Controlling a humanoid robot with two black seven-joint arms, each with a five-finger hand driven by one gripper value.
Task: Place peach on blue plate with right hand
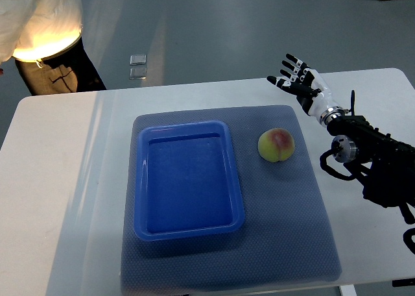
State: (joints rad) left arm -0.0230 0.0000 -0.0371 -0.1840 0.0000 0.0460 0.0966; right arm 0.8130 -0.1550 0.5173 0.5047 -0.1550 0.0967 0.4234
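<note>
Top view: a peach (pixel 276 145) lies on a grey mat (pixel 285 231) right of centre, just beside an empty blue plate (pixel 188 228). At upper right, the right hand (pixel 299 80) hovers over the white table (pixel 45 179), fingers spread, holding nothing. A person (pixel 39 30) stands upper left.

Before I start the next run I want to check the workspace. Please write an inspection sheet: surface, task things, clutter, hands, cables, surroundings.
Surface: white table with a grey-blue mat laid on it.
Job's things: peach lies on the mat, right of the blue plate and apart from it; the plate holds nothing.
Clutter: nothing seen on the table.
Hands: right hand open, fingers spread, over the far right of the table, away from the peach; left hand not in view.
Cables: black cables loop along the right forearm.
Surroundings: a person stands beyond the far left corner; a small clear object lies on the floor.
</note>
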